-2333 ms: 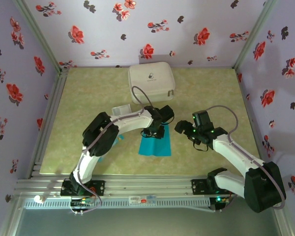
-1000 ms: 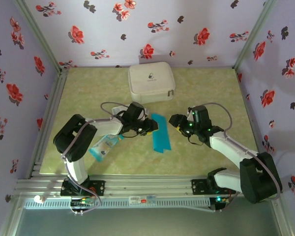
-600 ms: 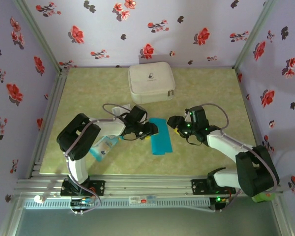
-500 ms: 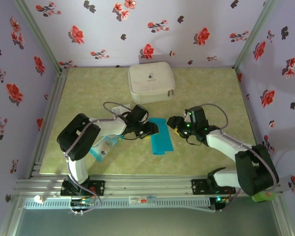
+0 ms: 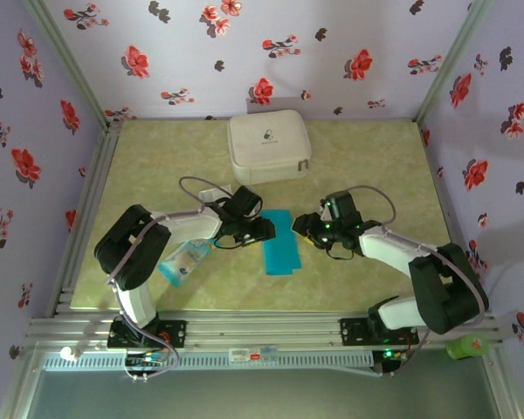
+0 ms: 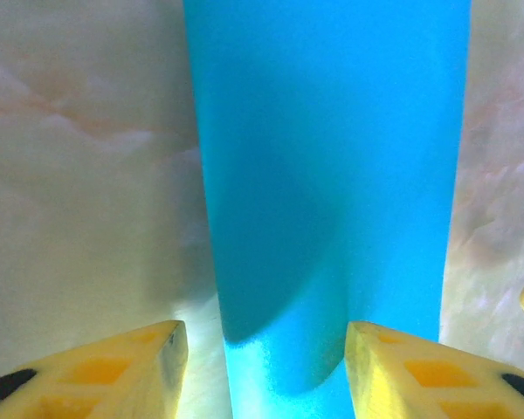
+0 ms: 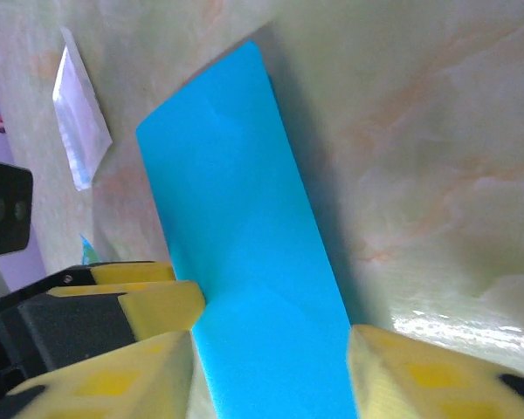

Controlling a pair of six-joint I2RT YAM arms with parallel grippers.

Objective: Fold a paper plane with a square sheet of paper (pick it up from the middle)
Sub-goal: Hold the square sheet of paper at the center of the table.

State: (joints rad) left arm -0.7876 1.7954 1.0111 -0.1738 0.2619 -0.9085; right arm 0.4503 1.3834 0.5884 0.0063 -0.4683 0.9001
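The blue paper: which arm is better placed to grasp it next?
Left, probably: the left gripper stands open astride the blue paper, which runs straight between its fingers. The right gripper, also open, meets the paper at a slant.

The folded blue sheet of paper (image 5: 279, 245) lies flat on the green table (image 5: 358, 157), the left gripper (image 5: 264, 230) and right gripper (image 5: 304, 227) flanking its far end, a white zippered case (image 5: 268, 148) beyond.

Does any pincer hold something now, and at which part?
No. The paper lies between the fingers of the left pincer and of the right pincer; no clear grip shows.
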